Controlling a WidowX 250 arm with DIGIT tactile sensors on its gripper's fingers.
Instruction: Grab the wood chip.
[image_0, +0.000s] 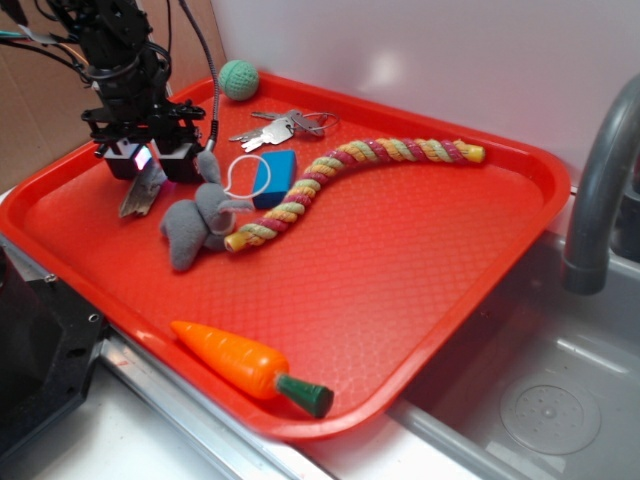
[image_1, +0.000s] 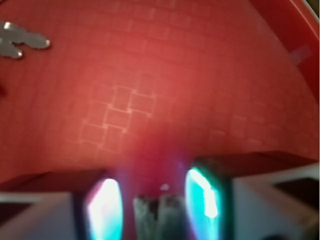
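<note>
**Pincer around the wood chip**

The pincer (image_0: 152, 160) stands low at the tray's back-left part, and the wood chip (image_0: 142, 190) sits between its two glowing pads (image_1: 106, 210). The pads are near the chip, but if they press it I cannot tell. Just beside lies the grey plush bunny (image_0: 195, 220) on the red tray (image_0: 400, 290), then a blue block (image_0: 274, 178), keys (image_0: 275, 126) and a rope toy (image_0: 350, 175).

White wall (image_0: 420, 50) behind and right of gripper, soft glare patches. Brown cardboard panel (image_0: 40, 110) directly behind it. Grey faucet (image_0: 600, 190) and steel sink basin (image_0: 540, 400) far right. White counter edge (image_0: 110, 440) below.
</note>
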